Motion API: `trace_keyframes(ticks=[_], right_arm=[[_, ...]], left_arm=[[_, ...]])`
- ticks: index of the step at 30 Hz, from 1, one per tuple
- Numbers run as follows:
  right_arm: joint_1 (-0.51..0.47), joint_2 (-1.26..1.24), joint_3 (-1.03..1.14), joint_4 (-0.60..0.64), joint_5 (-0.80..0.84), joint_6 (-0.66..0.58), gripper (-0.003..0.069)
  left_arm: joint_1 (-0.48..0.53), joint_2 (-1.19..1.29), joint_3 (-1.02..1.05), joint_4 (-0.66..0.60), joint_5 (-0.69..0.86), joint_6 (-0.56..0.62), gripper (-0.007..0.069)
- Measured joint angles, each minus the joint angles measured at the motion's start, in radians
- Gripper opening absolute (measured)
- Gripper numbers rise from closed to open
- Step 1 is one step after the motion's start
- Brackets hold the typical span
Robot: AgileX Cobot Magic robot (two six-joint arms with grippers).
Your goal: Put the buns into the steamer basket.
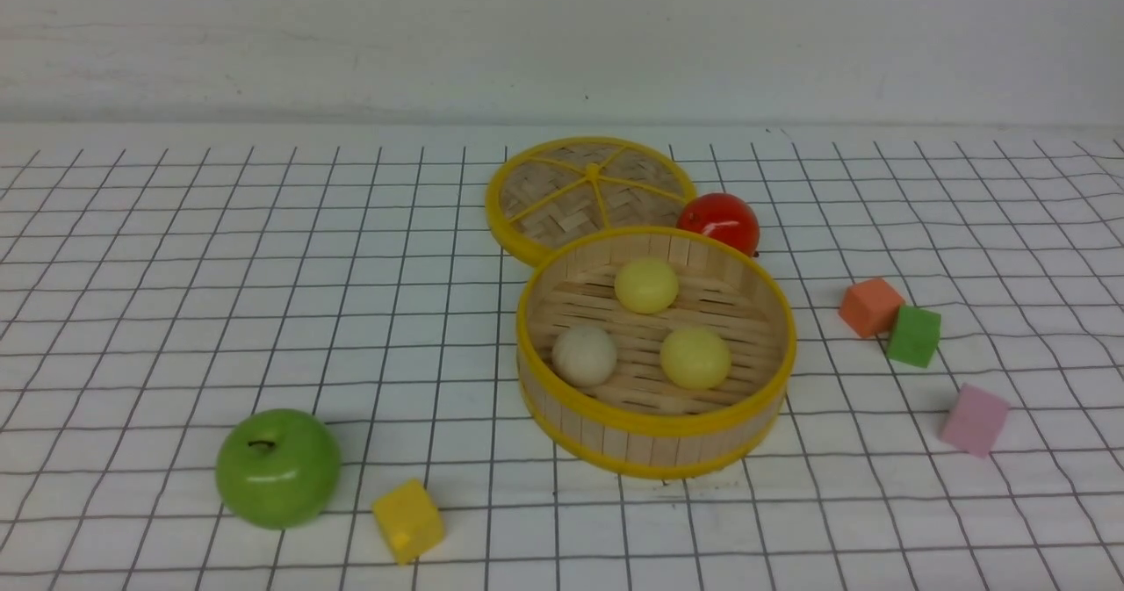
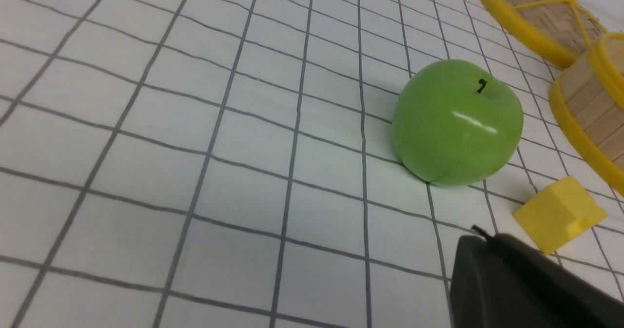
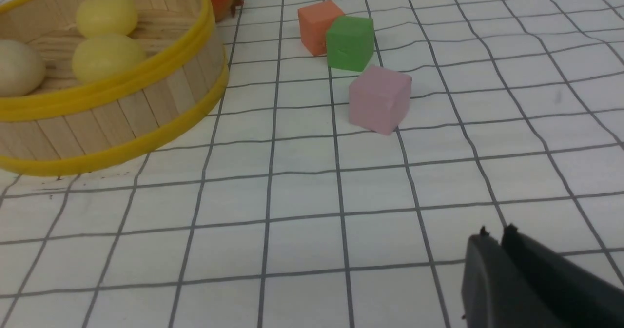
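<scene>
Bamboo slats ring the steamer basket (image 1: 654,415), which sits just right of centre on the gridded sheet (image 1: 176,310), and I count all three buns on its slatted floor: the cream-white bun (image 1: 584,356) at nine o'clock, one pale yellow bun (image 1: 646,284) at twelve, the other yellow bun (image 1: 695,357) near four, none touching another. Behind the basket, at about eleven o'clock from it, the woven lid (image 1: 588,189) lies flat, its near edge hidden by the basket rim; the red pomegranate (image 1: 718,221) sits just beside the far wall at one o'clock. To the basket's three o'clock stand the orange cube (image 1: 870,306) touching the green cube (image 1: 913,335), with the pink cube (image 1: 974,419) apart at four. At eight o'clock the green apple (image 1: 278,467) and yellow cube (image 1: 408,520) sit close together. Most of the sheet's left half is open. My left gripper (image 2: 480,233) shows clenched and empty near the yellow cube; the right gripper (image 3: 497,231) has its jaws nearly together, holding nothing, over bare grid.
</scene>
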Motion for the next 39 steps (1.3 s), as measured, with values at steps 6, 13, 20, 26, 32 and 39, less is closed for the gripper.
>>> trace_keyframes(ticks=[6,13,20,26,32,39], right_arm=[[0.000,0.000,0.001,0.000,0.000,0.000,0.0044],[0.000,0.000,0.001,0.000,0.000,0.000,0.0052],[0.000,0.000,0.001,0.000,0.000,0.000,0.0064],[0.000,0.000,0.001,0.000,0.000,0.000,0.0072],[0.000,0.000,0.001,0.000,0.000,0.000,0.0083],[0.000,0.000,0.001,0.000,0.000,0.000,0.0092]], left_arm=[[0.000,0.000,0.000,0.000,0.000,0.000,-0.0013],[0.000,0.000,0.000,0.000,0.000,-0.001,-0.0013],[0.000,0.000,0.000,0.000,0.000,-0.001,-0.0013],[0.000,0.000,0.000,0.000,0.000,-0.001,-0.0013],[0.000,0.000,0.000,0.000,0.000,-0.001,-0.0013],[0.000,0.000,0.000,0.000,0.000,-0.001,-0.0013]])
